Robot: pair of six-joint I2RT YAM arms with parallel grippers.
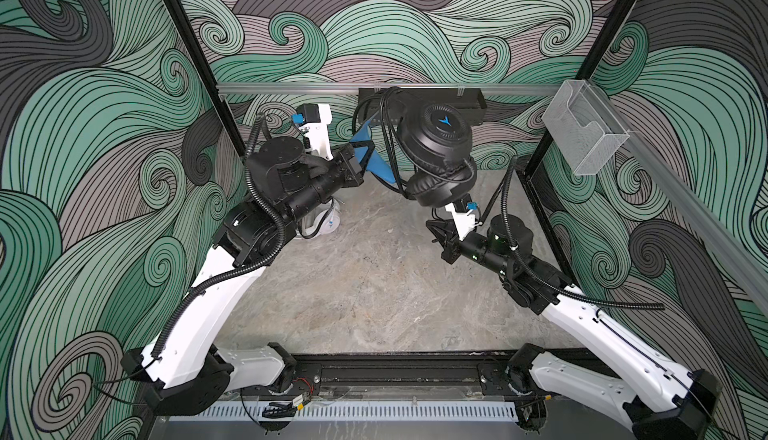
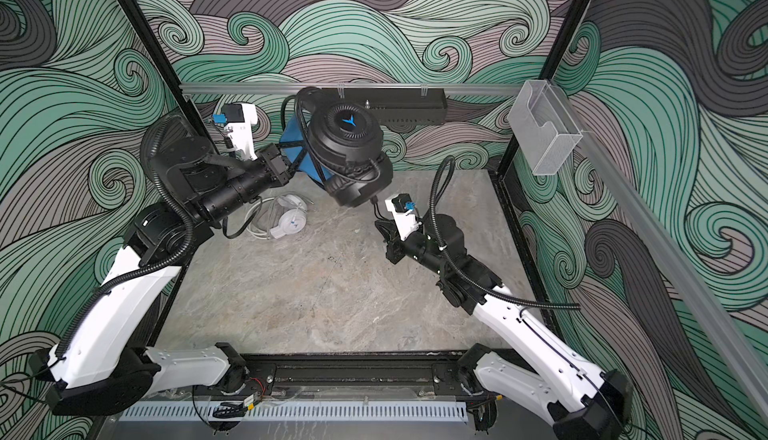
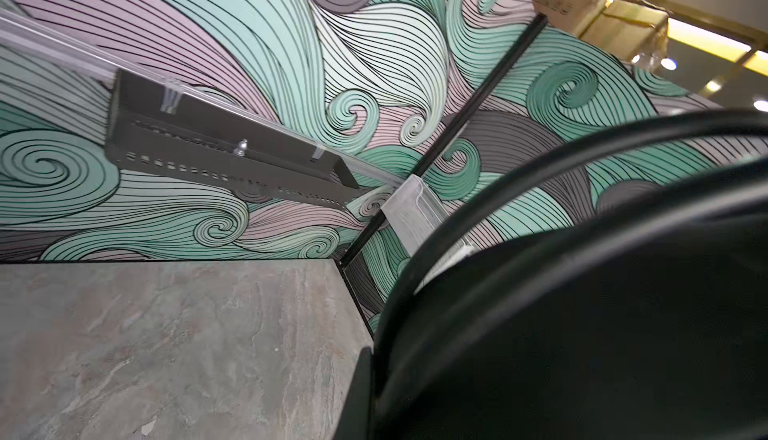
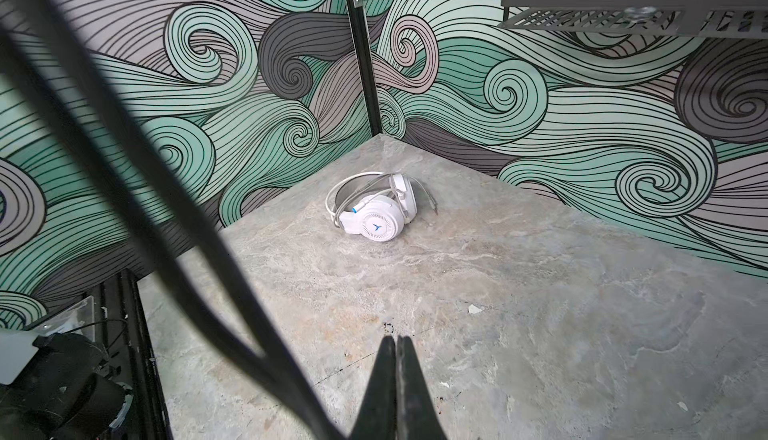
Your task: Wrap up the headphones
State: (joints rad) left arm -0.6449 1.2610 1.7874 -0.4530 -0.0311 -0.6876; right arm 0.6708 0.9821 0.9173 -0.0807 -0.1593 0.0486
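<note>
The black headphones (image 1: 436,134) hang in the air above the back of the table, with blue showing on the inner band (image 1: 376,163). My left gripper (image 1: 362,160) is shut on that band. Their black cable (image 1: 390,146) loops round the cups and the headphones fill the lower right of the left wrist view as a dark mass (image 3: 582,313). Just below the lower cup, my right gripper (image 4: 397,340) is shut with nothing between its tips. Strands of the black cable (image 4: 187,209) run close beside it. The white headphones (image 4: 374,213) lie on the table at the back left, in a top view (image 2: 289,217) next to my left arm.
A black perforated tray (image 1: 461,103) hangs on the back rail. A silver-grey mesh box (image 1: 586,134) is mounted on the right rail. The grey marbled table (image 1: 374,292) is walled in by patterned panels and black corner posts (image 1: 187,42).
</note>
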